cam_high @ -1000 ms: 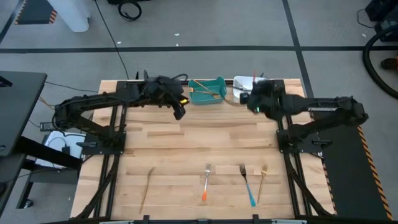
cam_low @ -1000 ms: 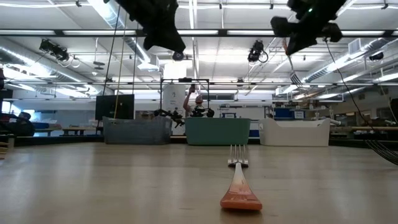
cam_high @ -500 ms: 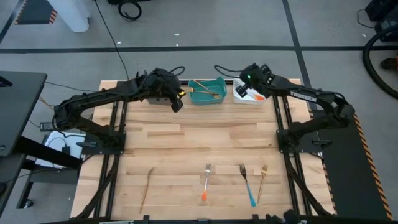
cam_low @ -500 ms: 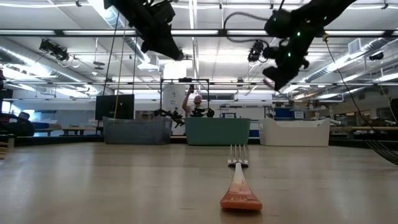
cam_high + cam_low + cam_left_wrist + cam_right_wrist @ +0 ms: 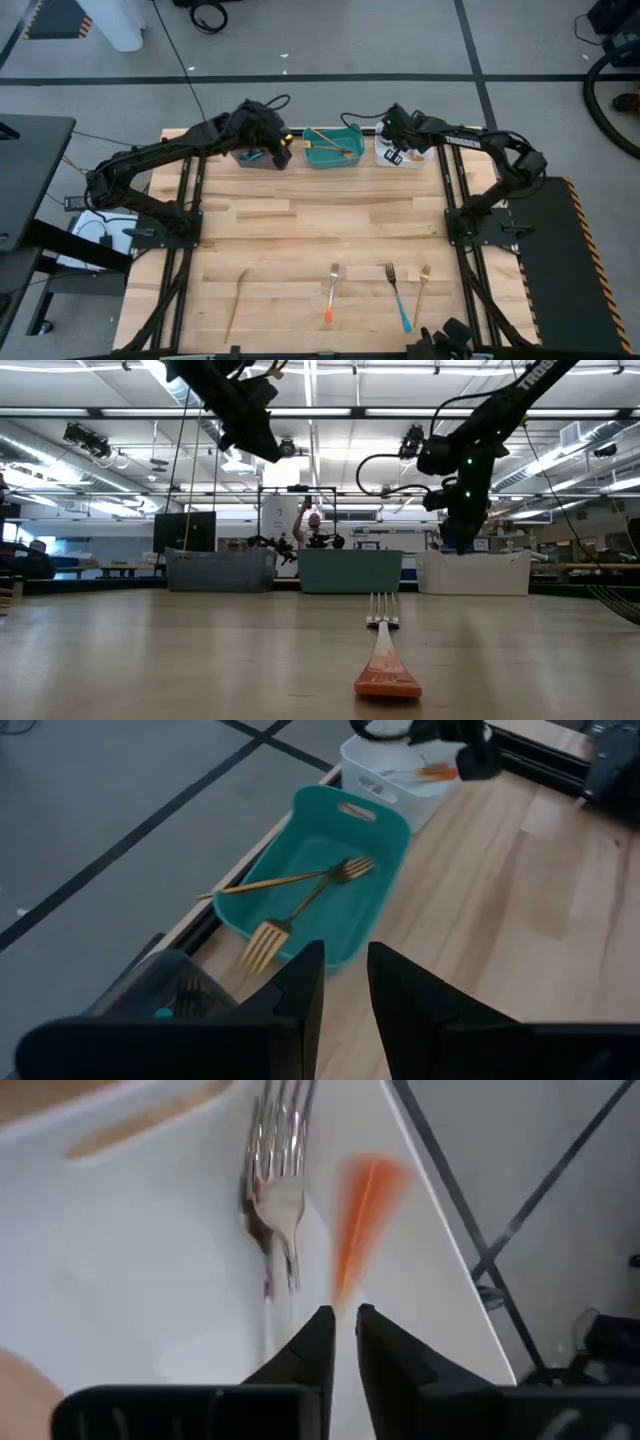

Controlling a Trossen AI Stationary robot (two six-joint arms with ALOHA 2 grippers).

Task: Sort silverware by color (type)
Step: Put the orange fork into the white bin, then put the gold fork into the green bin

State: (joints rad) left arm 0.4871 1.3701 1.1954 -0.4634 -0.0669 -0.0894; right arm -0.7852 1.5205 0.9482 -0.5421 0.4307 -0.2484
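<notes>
We are in a large workshop or lab hall: bare ceiling ducts [image 5: 200, 435] and strip lights [image 5: 330, 412] run overhead, benches [image 5: 110, 568] and equipment line the far side, and taped lines [image 5: 300, 78] cross the grey concrete floor [image 5: 350, 35].

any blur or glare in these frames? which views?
Right wrist view: orange handle smeared by motion blur, white bin bright, nearly washed out. Low view: orange-handled fork soft up close, ceiling strip lights glaring. High and left wrist views: even light, teal bin sharp.
</notes>
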